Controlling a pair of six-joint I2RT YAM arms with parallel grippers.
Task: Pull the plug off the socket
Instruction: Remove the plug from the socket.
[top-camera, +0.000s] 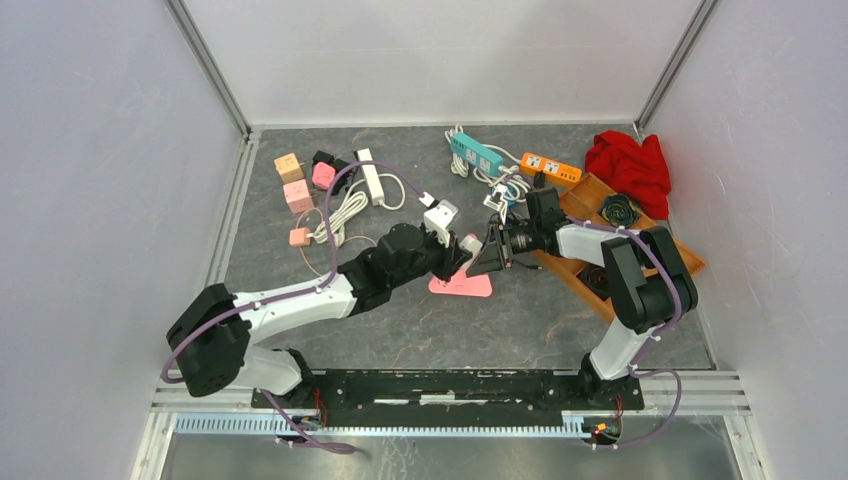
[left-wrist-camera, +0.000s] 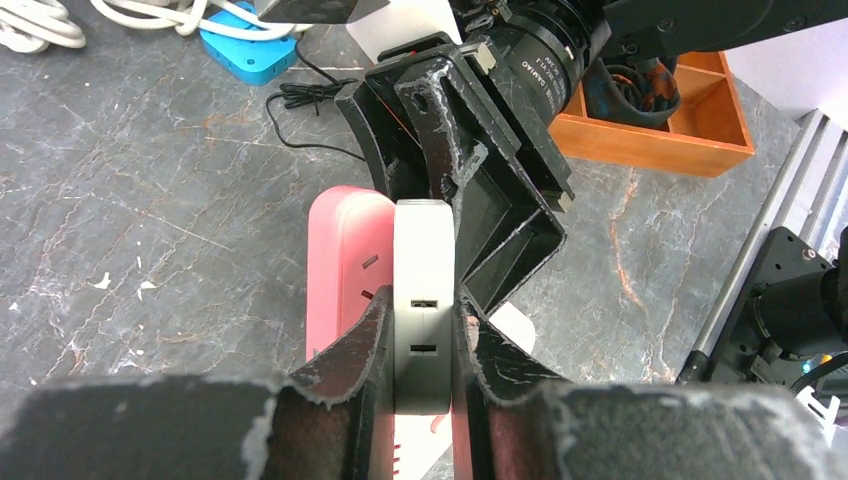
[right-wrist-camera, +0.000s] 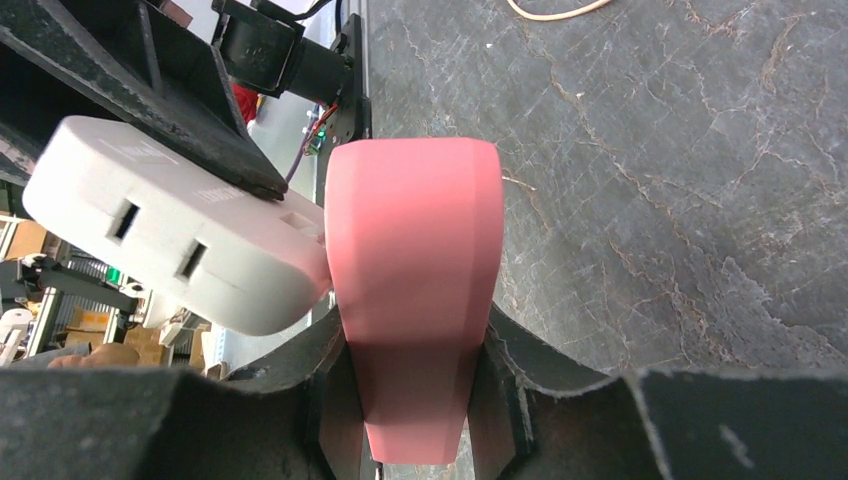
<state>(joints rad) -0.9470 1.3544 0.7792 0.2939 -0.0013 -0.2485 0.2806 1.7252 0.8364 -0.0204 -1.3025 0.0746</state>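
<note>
A pink socket block (top-camera: 462, 285) sits at the table's middle, with a white plug adapter (top-camera: 441, 218) against its side. In the left wrist view my left gripper (left-wrist-camera: 424, 305) is shut on the white plug (left-wrist-camera: 424, 260), which lies against the pink socket (left-wrist-camera: 340, 270). In the right wrist view my right gripper (right-wrist-camera: 415, 335) is shut on the pink socket (right-wrist-camera: 415, 230), with the white plug (right-wrist-camera: 170, 240) touching its left side. No prongs show between them. The two grippers meet nose to nose (top-camera: 470, 258).
A wooden tray (top-camera: 600, 250) lies under the right arm, with a red cloth (top-camera: 630, 165) behind it. Blue (top-camera: 477, 153), orange (top-camera: 550, 167) and white (top-camera: 371, 180) power strips with cables lie at the back. Pink and orange cube adapters (top-camera: 298, 195) sit at the back left.
</note>
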